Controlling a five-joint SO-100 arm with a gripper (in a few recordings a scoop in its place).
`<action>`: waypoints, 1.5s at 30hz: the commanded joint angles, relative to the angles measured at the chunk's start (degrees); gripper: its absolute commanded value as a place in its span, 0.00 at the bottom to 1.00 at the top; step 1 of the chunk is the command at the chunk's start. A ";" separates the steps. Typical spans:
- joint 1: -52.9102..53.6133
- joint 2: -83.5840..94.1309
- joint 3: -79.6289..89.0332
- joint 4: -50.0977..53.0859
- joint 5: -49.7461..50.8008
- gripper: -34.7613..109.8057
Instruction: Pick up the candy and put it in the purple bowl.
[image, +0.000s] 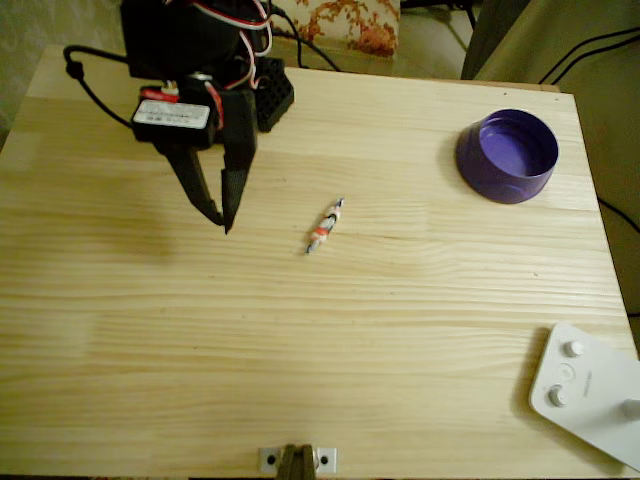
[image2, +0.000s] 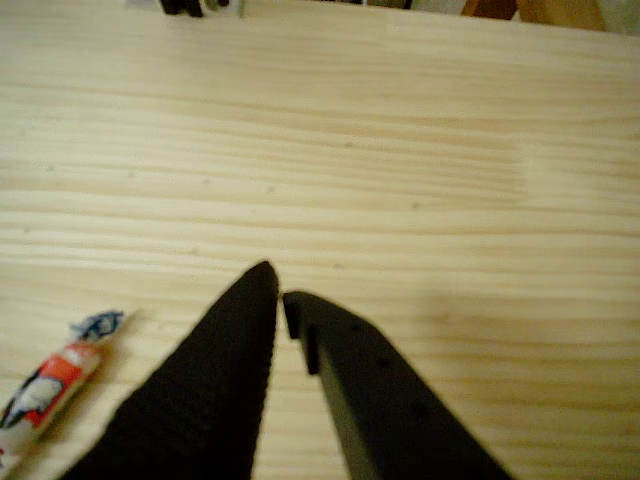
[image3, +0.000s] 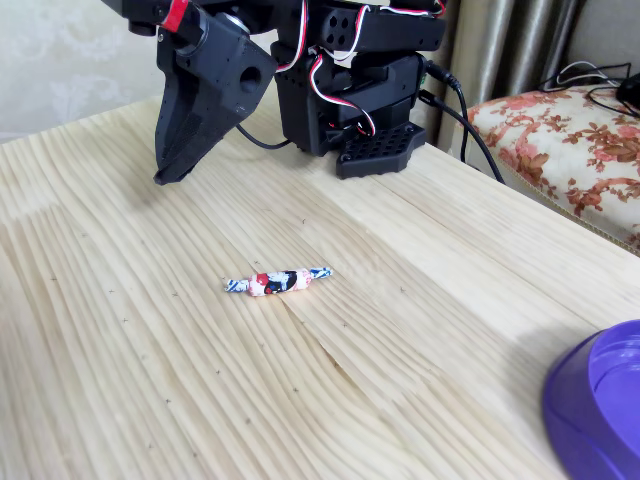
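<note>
Overhead, the candy (image: 324, 227) is seen lying on the counter (image: 300, 350) right of the claw (image: 220, 220), untouched; its tips are nearly pressed together.

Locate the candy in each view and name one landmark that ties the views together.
Overhead view: candy mid-table, right of the gripper.
Wrist view: candy at lower left edge, left of the fingers.
Fixed view: candy centre, below the gripper.
Shared landmark: the gripper.
</note>
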 joint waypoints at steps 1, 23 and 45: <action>-1.05 3.96 -0.79 0.62 0.00 0.24; -1.14 3.96 -0.79 0.62 0.00 0.24; -2.02 3.96 -0.79 0.62 -0.26 0.24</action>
